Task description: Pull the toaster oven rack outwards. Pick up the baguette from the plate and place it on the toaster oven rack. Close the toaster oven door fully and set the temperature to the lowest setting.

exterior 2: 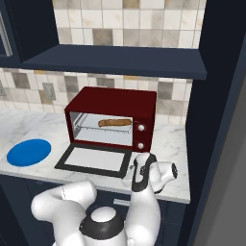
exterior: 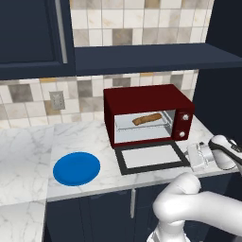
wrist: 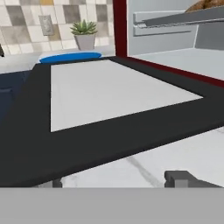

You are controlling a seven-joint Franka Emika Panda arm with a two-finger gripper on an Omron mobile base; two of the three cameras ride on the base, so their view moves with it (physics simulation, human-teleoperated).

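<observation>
Marble counter (exterior: 28, 142) under tiled backsplash, bearing the boxy dark red toaster oven (exterior: 146, 101), two pale knobs on its right panel. Toaster oven door (exterior: 150, 157) dropped flat onto the counter, black frame around pale glass. Thin grey toaster oven rack (exterior: 142, 124) inside the cavity, carrying the slim brown baguette (exterior: 147, 119). Flat round blue plate (exterior: 76, 168) bare, left of the door. Gripper (exterior: 193, 158) low at the door's right front corner, jaws spread wide, holding nothing.
</observation>
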